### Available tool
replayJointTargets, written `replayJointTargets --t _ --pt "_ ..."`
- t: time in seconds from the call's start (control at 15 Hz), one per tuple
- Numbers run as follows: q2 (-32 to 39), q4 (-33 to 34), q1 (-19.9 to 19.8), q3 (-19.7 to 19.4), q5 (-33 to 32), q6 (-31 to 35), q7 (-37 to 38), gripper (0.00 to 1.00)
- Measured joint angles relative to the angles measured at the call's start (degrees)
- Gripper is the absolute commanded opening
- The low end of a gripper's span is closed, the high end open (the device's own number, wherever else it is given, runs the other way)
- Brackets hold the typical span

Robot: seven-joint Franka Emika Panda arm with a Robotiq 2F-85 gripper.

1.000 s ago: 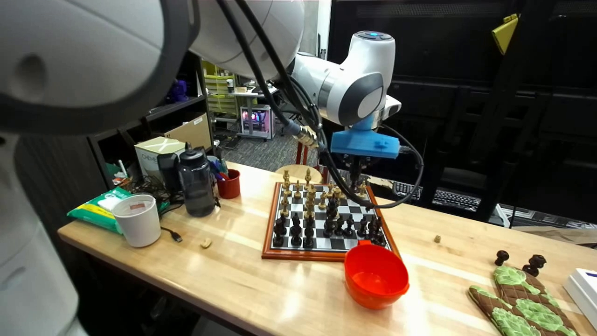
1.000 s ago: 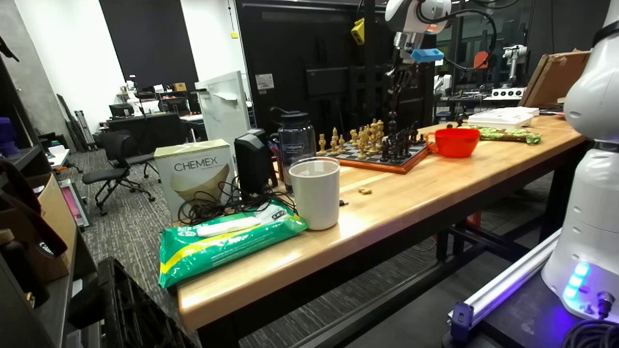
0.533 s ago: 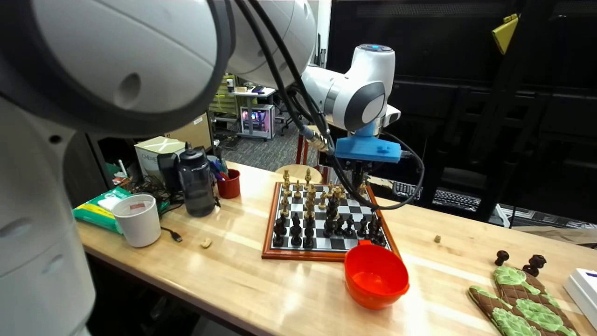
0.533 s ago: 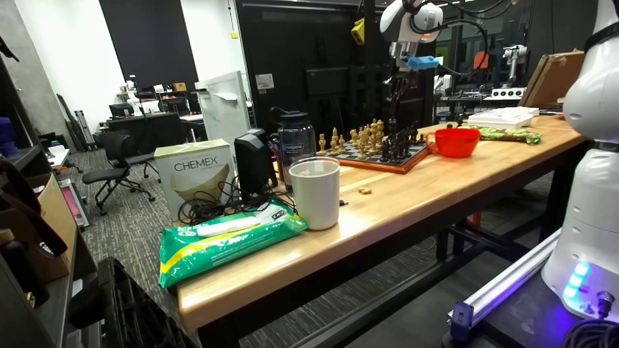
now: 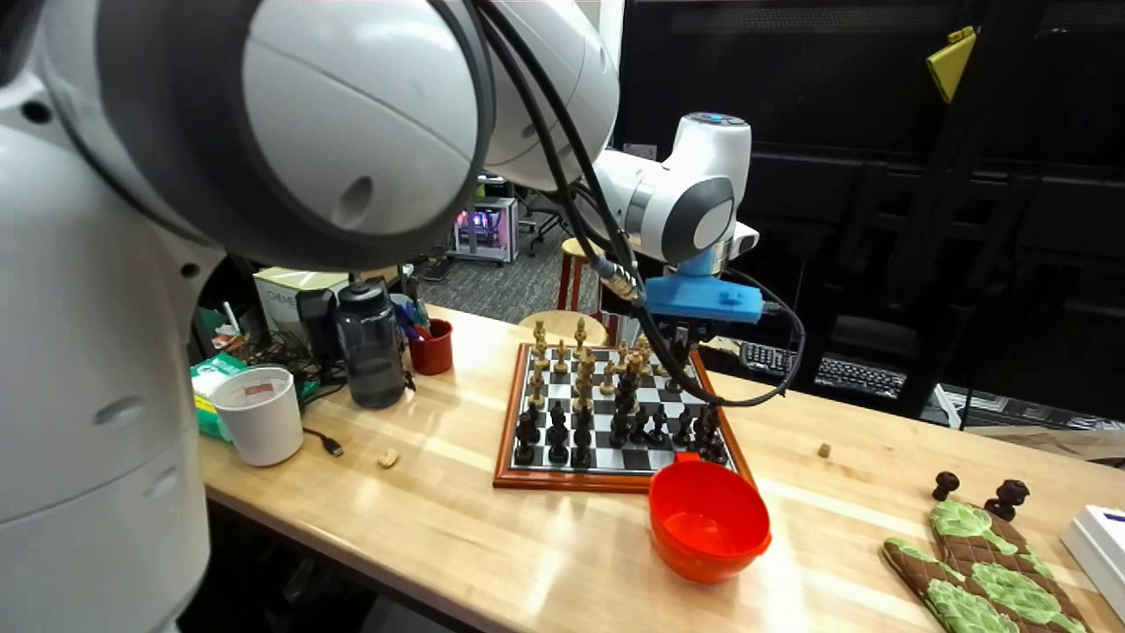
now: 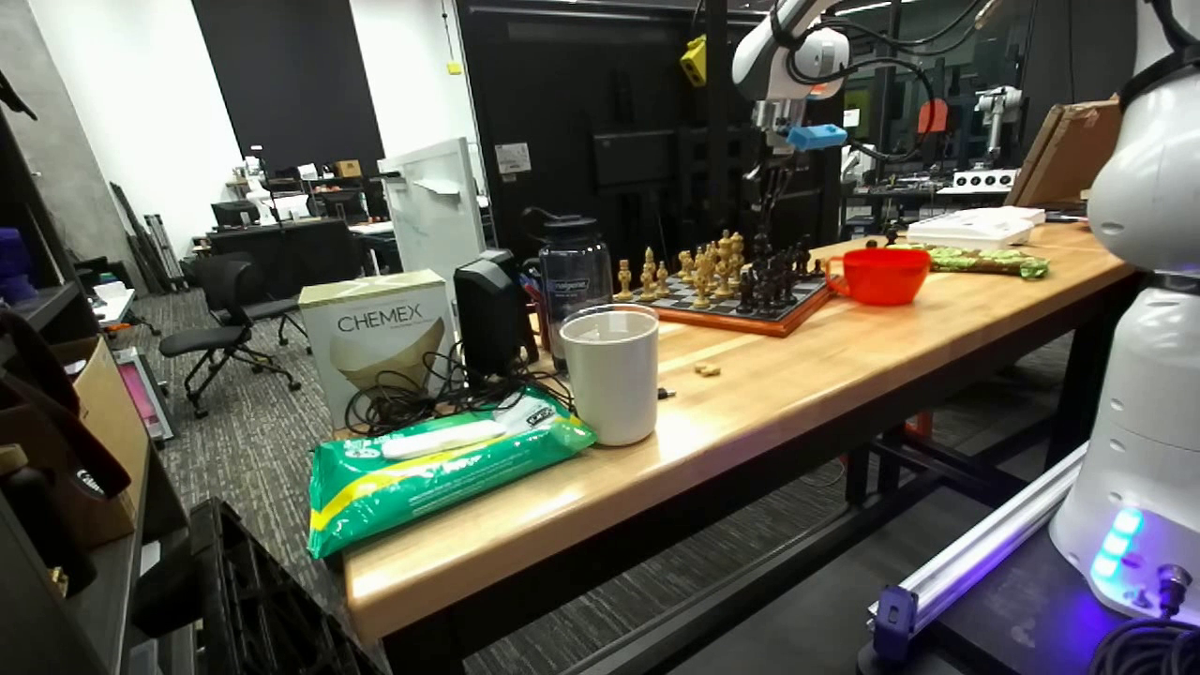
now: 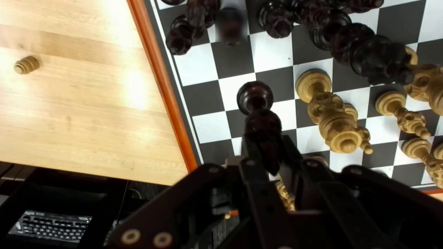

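Lowered since the earlier frames: arm [image 5: 696, 215] and gripper [image 7: 267, 147], now closer to the chessboard [image 7: 162, 79] in both exterior views. Standing chess pieces [image 5: 557, 435] and the red handled bowl [image 5: 703, 561] remain in place. Jaws narrow, clamped on the upper part of a dark chess piece [image 7: 262, 119], which is held base down over the chessboard; whether its base touches the surface cannot be told. Near it in the wrist view stands a tall light carved piece [image 7: 327, 110], apart from the gripper. The bowl rests on the wooden tabletop [image 5: 545, 563] near a corner of the chessboard. In an exterior view, two loose black pieces [image 5: 1007, 499] are beside a quilted oven mitt [image 5: 1002, 585]. Also recorded in an exterior view: a white cup [image 6: 611, 384] next to a green packet [image 6: 441, 473], with a Chemex box [image 6: 375, 323] behind them.
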Motion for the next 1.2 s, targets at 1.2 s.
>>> replayJointTargets --t 1.2 --pt "7.61 5.0 -1.79 2.03 -0.86 -0.47 -0.09 0.05"
